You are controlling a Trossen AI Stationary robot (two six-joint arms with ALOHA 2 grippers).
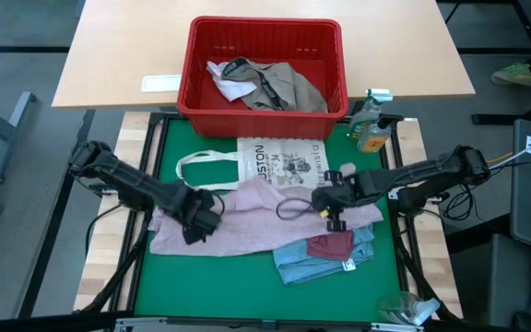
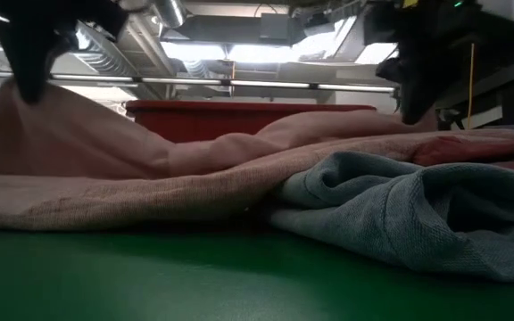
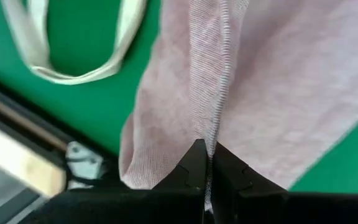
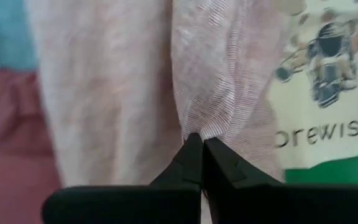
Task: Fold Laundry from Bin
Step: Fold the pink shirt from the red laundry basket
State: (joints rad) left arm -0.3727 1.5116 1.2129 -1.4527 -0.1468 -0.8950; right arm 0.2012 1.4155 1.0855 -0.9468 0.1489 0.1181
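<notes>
Left gripper (image 1: pixel 198 219), left of centre in the high view, pinched on a fold of the pale pink soft cloth garment (image 1: pixel 247 219); right gripper (image 1: pixel 330 205), right of centre, pinched on its opposite edge. Risks: thin pinches slipping under any pull; cloth dragging the light blue garment (image 1: pixel 325 260) and maroon piece (image 1: pixel 330 245) beneath, or snagging the white printed tote bag (image 1: pixel 282 164). Red slotted plastic bin (image 1: pixel 264 66) at upper centre, more laundry inside.

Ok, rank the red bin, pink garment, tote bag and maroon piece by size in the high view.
1. red bin and pink garment: look about alike, not ranked
2. tote bag, partly covered
3. maroon piece, partly hidden
</notes>
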